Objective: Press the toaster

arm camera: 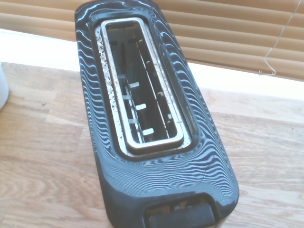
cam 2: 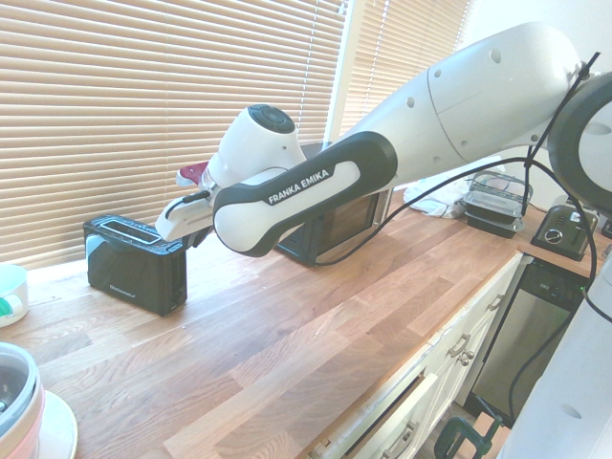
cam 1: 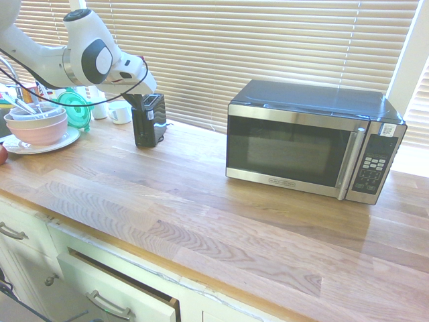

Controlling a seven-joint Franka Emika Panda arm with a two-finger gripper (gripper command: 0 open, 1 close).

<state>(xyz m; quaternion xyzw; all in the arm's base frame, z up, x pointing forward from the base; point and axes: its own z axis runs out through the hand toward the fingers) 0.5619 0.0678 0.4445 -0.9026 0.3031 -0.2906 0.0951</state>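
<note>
The toaster (cam 1: 151, 124) is a small, narrow black box with a silvery slot on top. It stands on the wooden counter by the window blinds, at the far left. My gripper (cam 1: 134, 100) hangs just above the toaster's near end, its dark fingers drawn together with nothing between them. From the other side, the toaster (cam 2: 134, 263) sits left of the arm and the gripper (cam 2: 198, 235) is at its right end, by the top corner. The wrist view looks down at a slant on the toaster (arm camera: 152, 118), its empty slot and the black lever (arm camera: 180, 216).
A large black-and-steel microwave (cam 1: 308, 144) stands on the counter to the right. Stacked bowls on a plate (cam 1: 37, 127) and a white mug (cam 1: 120, 113) sit left of the toaster. Food containers (cam 2: 497, 206) lie beyond the arm.
</note>
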